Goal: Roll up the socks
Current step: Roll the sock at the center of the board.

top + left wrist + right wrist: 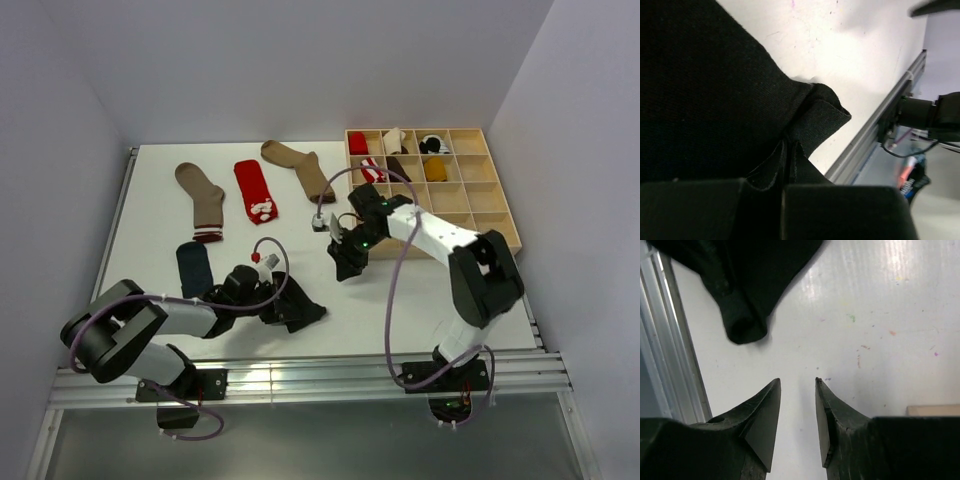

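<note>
Table [150, 262]: white, with the black sock [715, 100] lying near its front edge
Black sock: its folded edge is pinched between my left gripper [268, 303] fingers, clamped tight
Right gripper [797, 382]: fingers part open, holding nothing, sock ahead of the tips, not touching

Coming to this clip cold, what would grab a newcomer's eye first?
The left gripper, low at the near left of the table, is clamped on a black sock. The right gripper hangs open and empty over bare table to its right. Further back, a red sock lies flat beside a tan sock, and a wooden divided tray at the far right has bundled socks in some compartments.
</note>
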You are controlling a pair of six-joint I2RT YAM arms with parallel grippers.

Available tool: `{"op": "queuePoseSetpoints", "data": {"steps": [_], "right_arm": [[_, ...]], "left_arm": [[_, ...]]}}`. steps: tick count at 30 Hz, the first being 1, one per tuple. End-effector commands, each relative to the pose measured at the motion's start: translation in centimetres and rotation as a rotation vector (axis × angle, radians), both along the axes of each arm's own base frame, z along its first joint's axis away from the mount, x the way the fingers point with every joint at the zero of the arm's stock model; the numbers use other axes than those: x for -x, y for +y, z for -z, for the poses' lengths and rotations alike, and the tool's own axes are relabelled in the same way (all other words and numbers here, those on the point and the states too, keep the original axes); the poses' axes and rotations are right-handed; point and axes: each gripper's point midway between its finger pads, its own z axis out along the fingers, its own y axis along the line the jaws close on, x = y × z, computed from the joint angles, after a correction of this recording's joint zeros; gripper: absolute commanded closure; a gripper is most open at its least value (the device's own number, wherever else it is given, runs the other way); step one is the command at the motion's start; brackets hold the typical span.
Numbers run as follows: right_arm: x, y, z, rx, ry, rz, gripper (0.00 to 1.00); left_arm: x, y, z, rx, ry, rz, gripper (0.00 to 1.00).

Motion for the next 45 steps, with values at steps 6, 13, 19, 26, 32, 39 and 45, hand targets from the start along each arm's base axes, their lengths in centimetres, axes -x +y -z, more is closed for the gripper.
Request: {"op": "queuePoseSetpoints", "data": {"steps": [6,13,19,26,32,39,45], "right_arm": [[2.7,0.3,-1.7,-0.102,-0.424,-0.179,0.53],[6.7,2.4,-0.3,-0.086,-0.755,-0.351,0.44],[7.9,3.9,0.5,-0.076,-0.881,-0.411,0.42],[9.4,5.2,0.6,-0.079,-0.946,-0.463,0.40],[10.0,5.1,1.0,-0.065,-0.968,-0.491,0.40],[11.0,5.4,1.7,-0.065,-1.006,-0.539,0.40],[11.5,5.9,2.3,-0.069,-1.055,-0.570,0.39]], "left_arm": [[2.1,1.6,1.5,0.046,0.224,0.029,1.00],[2.4,1.7,1.8,0.075,0.280,0.036,1.00],[2.5,1.8,1.8,0.069,0.287,0.039,1.00],[2.6,1.9,2.0,0.058,0.289,0.045,1.00],[2.7,1.8,2.0,0.059,0.290,0.055,1.00],[2.9,1.9,2.1,0.058,0.295,0.063,1.00],[3.1,2.0,2.3,0.056,0.301,0.069,1.00]]}}
